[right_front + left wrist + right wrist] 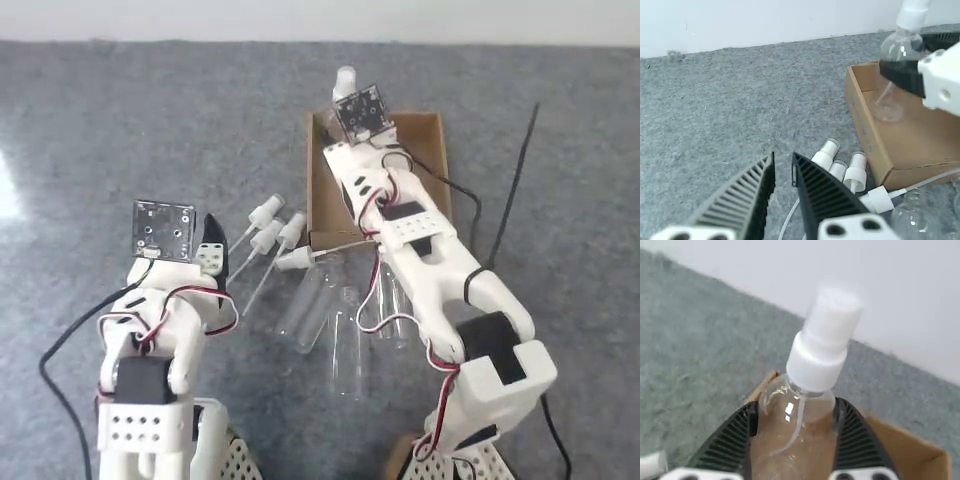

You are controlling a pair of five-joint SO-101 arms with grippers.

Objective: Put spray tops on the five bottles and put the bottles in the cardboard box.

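Observation:
My right gripper (341,104) is shut on a clear bottle (799,442) that carries a white spray top (826,338). It holds the bottle upright over the far left corner of the cardboard box (432,150). The left wrist view shows the same bottle (894,49) above the box (874,142). My left gripper (212,242) is at the left of the table, its fingers (812,187) slightly open with nothing between them. Several loose spray tops (272,228) lie between it and the box. Several bare clear bottles (345,335) lie in front of the box.
The grey carpeted table top (120,130) stretches free to the left and far side. A black cable (515,185) runs along the right of the box. Most of the spray tops' long dip tubes (255,285) point toward the left arm.

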